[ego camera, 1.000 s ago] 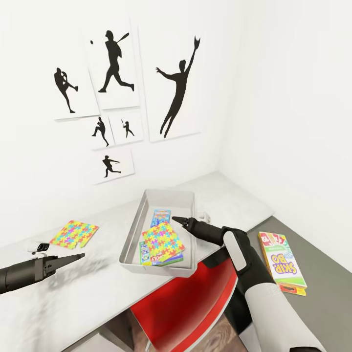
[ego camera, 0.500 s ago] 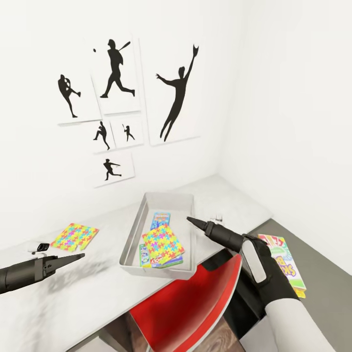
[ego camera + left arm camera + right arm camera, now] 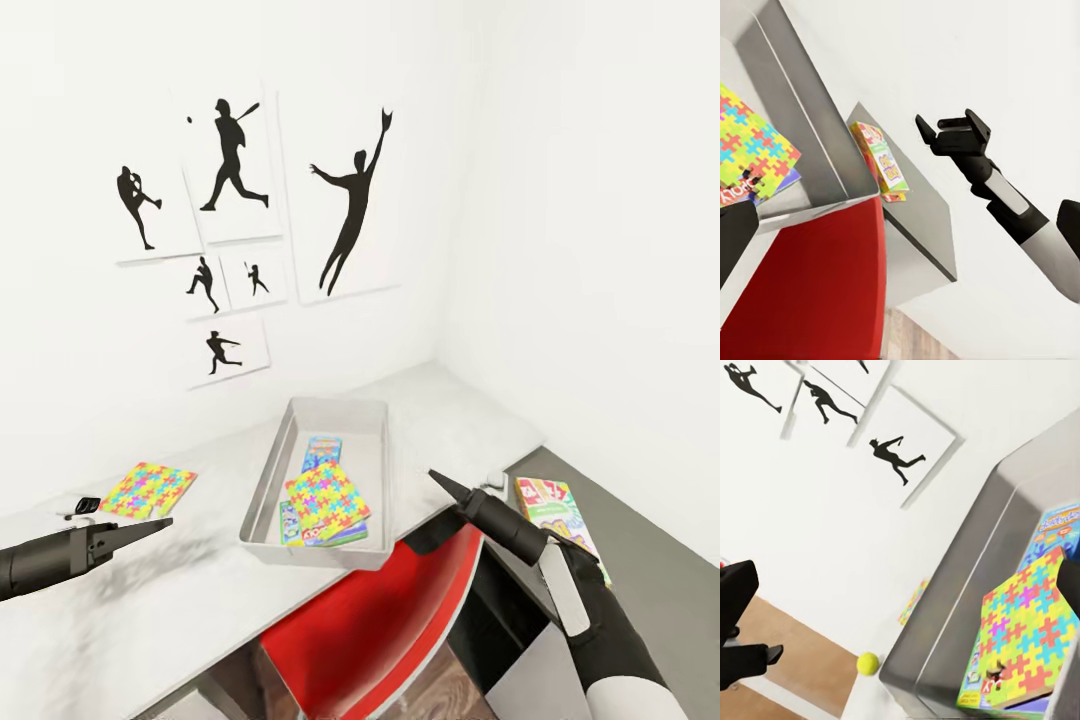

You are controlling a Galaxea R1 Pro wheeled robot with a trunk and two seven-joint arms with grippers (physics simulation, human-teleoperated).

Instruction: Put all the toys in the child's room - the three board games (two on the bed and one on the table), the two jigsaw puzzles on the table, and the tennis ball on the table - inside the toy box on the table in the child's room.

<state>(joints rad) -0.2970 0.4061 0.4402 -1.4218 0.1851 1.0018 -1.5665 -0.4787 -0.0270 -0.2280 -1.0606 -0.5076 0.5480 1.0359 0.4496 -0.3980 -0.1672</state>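
**Q:** What already lies inside the light grey rectangular toy box [image 3: 262,490]?

**A:** One confetti-coloured jigsaw puzzle mat [image 3: 327,498] rests on top of flat printed board-game boxes [image 3: 322,450]. How many boxes are stacked there cannot be told. The bin stands at the front edge of the light grey table [image 3: 200,600], above a red chair [image 3: 370,620].

**Q:** What remains, as a judgement?

**A:** A second multicoloured puzzle mat [image 3: 148,489] lies on the table top near the wall edge, well apart from the bin. The small yellow-green tennis ball [image 3: 868,663] sits at the far left end of the table. A brightly printed card-game box [image 3: 555,510] lies on the lower dark grey section.

**Q:** And the end effectors?

**A:** The right gripper [image 3: 956,127] hangs between bin and card-game box, fingers spread, empty. The left gripper [image 3: 150,526] hovers over the table; its opening cannot be told.
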